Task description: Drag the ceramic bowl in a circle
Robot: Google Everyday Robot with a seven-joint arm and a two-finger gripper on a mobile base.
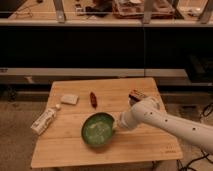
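Observation:
A green ceramic bowl [98, 129] sits on the wooden table [70, 150], near its middle and toward the front. My gripper [116, 126] is at the bowl's right rim, at the end of my white arm [160, 119], which comes in from the right. The arm hides the contact with the rim.
A white carton [43, 121] lies at the table's left edge. A small white packet [69, 99] and a red-brown stick [93, 99] lie at the back. A dark snack bag [137, 95] lies at the back right, just behind my arm. Dark shelving stands behind the table.

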